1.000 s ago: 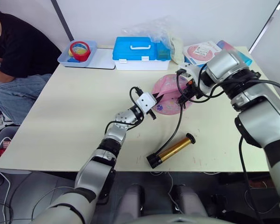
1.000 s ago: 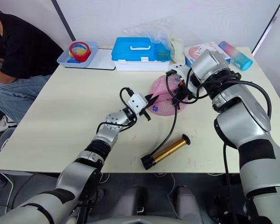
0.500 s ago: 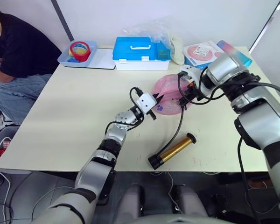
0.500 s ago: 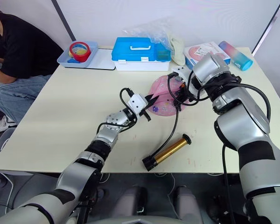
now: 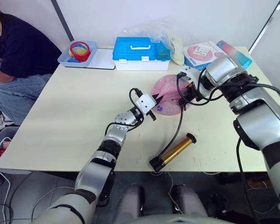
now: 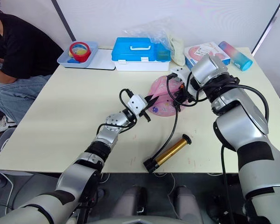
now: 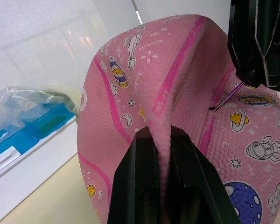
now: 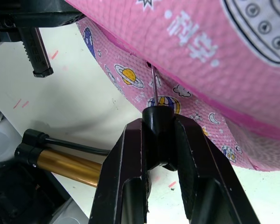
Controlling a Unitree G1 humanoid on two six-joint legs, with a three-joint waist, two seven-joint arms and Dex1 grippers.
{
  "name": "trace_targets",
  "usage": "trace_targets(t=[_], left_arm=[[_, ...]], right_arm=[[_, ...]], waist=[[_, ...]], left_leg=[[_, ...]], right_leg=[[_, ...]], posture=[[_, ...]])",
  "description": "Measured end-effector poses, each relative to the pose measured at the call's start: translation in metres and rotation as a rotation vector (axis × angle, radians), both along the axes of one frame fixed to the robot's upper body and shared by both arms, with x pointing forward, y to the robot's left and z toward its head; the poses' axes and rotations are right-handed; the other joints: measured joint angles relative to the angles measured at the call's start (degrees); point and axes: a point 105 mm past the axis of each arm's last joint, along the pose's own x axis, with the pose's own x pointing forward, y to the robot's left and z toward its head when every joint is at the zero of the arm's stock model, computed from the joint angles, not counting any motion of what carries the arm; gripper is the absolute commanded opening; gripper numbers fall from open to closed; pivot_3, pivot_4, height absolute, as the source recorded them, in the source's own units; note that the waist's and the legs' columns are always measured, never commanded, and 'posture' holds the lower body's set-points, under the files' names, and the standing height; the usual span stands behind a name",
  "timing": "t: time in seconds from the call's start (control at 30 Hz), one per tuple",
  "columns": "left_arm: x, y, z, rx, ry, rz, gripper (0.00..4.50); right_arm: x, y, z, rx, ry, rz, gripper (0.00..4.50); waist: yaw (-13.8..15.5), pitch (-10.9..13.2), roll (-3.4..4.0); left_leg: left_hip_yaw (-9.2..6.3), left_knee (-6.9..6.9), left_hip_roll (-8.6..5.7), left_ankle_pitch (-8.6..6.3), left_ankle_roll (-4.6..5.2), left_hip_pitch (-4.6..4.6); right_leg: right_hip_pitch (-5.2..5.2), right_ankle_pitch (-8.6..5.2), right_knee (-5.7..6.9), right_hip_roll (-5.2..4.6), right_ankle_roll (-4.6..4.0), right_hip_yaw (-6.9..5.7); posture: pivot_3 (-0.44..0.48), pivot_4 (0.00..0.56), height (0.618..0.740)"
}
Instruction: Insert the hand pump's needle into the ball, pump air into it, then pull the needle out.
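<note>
Here the right tool (image 8: 159, 140) grips the needle (image 8: 153, 84), pointing straight into the ball (image 7: 177, 88).

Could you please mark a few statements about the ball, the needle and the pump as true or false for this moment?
1. The left tool pinches a fold of the pink ball. True.
2. The right tool is shut on the black fitting of the needle. True.
3. The hand pump stands upright in the blue case. False: it lies flat on the table, near the front edge, its hose running up to the ball.
4. The needle's tip is far from the ball. False: it is at a dark hole on the ball's skin.
5. A roll of red tape sits in a tray at the table's far left corner. True.
</note>
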Motion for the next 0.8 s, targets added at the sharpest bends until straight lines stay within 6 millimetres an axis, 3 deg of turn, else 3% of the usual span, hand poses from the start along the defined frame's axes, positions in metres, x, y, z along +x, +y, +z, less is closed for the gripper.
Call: trace_targets(t=[0.8], left_arm=[[-0.0055,-0.0012,0.0004,-0.027,0.033,-0.058,0.04]], right_arm=[[0.0006,0.0058,-0.0054,0.008,0.016,-0.033,0.28]], waist=[[-0.18,0.0,0.0]], left_leg=[[-0.02,0.0,0.0,0.0,0.0,0.01]], right_leg=[[0.0,0.0,0.01,0.0,0.0,0.0]], posture=[[0.0,0.15,0.74]])
